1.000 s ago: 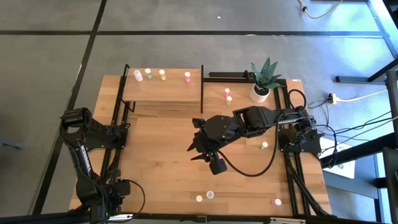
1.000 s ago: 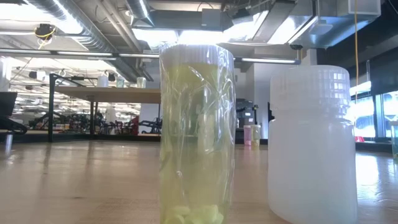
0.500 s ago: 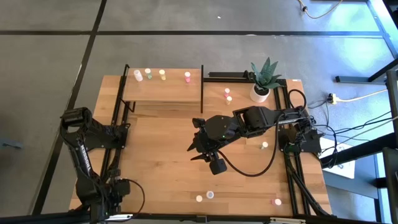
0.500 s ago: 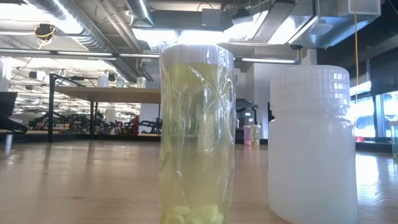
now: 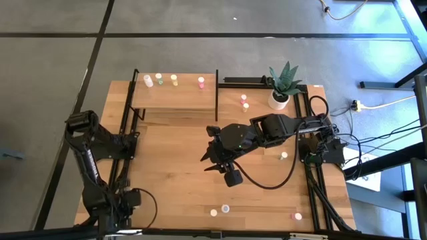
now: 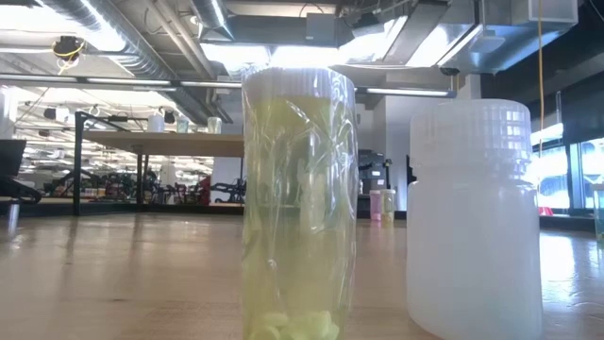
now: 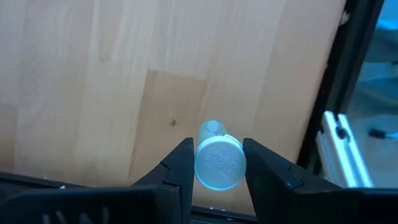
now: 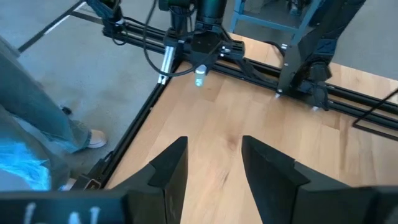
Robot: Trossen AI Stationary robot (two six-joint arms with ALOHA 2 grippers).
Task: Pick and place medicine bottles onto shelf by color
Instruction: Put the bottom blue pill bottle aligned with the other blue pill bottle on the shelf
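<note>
While clamped: bottle (image 7: 219,163), frame rail (image 7: 323,93) beside.

Four medicine bottles (image 5: 159,79) stand upright in a row along the far edge of the light-wood shelf (image 5: 175,98): white, green, yellow, then pink. Two more stand right of it, beside the far rail. Another bottle (image 7: 218,163), white-capped, sits clamped between the left gripper (image 7: 216,163) jaws. Three stand along the bench's near edge.
</note>
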